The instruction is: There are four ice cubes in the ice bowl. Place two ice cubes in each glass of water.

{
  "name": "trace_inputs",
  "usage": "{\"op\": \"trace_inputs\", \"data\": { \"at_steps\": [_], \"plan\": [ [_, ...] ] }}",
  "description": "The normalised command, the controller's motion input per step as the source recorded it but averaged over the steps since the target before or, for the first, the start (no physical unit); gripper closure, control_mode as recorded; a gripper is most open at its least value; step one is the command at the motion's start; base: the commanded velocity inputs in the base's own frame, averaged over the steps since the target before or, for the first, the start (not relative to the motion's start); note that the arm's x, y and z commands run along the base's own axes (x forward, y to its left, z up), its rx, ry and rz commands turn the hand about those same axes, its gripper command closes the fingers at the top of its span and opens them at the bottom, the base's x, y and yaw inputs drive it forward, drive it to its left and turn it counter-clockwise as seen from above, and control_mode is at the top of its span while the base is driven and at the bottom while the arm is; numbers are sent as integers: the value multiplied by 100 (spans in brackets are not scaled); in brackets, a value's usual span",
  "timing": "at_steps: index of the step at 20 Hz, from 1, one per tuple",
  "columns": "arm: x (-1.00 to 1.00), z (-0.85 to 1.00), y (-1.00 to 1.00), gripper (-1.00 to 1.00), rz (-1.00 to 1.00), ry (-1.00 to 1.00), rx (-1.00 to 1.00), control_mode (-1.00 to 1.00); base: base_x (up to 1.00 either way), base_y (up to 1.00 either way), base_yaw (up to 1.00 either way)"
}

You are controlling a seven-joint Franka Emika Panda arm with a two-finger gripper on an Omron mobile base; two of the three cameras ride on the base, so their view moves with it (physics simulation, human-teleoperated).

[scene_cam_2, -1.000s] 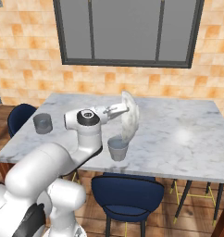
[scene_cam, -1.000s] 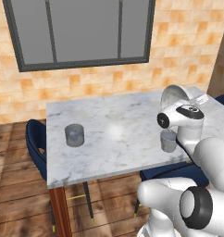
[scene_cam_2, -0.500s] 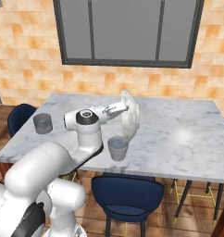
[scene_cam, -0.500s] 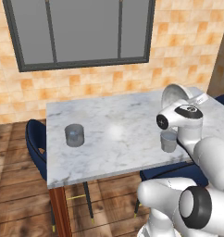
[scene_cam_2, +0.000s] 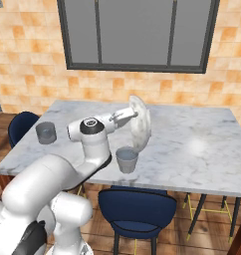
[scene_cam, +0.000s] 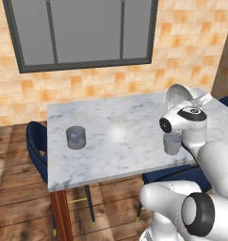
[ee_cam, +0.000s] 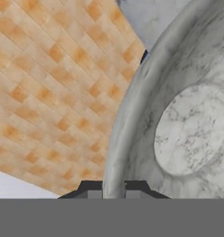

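Your gripper [ee_cam: 114,193] is clamped on the rim of the ice bowl [scene_cam_2: 140,123], held tipped on edge directly above the near glass of water [scene_cam_2: 126,159].

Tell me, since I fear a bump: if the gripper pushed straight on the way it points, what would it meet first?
The gripper is already shut on the rim of the bowl, which it holds tipped on edge above a glass. Past the rim, the brick wall probably lies next, though depth is unclear.
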Motion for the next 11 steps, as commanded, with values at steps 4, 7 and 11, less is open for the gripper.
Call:
{"op": "trace_inputs", "data": {
  "at_steps": [4, 7, 11],
  "plan": [
    [-33, 33, 10, 100, 3, 0, 13, -100, 0, 0, 0],
    [-51, 49, 13, 100, 5, -13, 39, -100, 0, 0, 0],
    [-60, 34, 1, 100, 0, -25, 69, -100, 0, 0, 0]
  ]
}}
